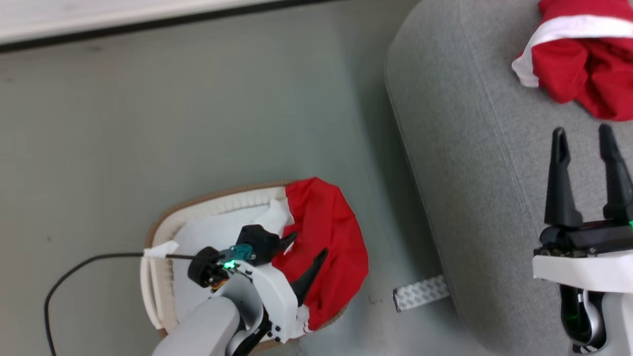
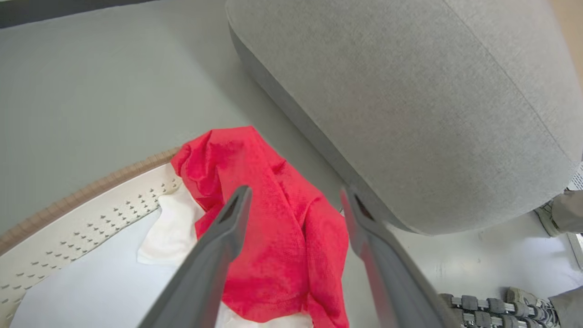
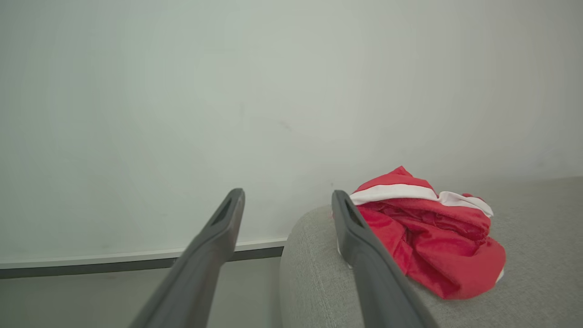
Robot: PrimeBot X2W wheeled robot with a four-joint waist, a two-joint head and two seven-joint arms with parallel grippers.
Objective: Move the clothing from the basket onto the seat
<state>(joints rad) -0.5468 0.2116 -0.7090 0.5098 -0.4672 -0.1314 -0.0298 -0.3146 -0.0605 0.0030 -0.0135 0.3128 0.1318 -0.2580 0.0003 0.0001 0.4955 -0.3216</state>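
Clothing (image 1: 341, 257) drapes the basket (image 1: 217, 198) rim, long axis twelve-to-six o'clock; left gripper (image 1: 310, 243) gapes over it, right gripper (image 1: 581, 129) likewise spread.

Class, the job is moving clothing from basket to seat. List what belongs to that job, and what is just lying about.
Belongs: basket, seat, draped red garment at the basket's edge, crumpled red garment on the seat, left gripper.
Lying about: black cable, patterned strip on the floor, white padding.

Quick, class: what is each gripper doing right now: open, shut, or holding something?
Left gripper: open, holding nothing, over the red garment in the laundry basket.
Right gripper: open, holding nothing, over the grey seat.
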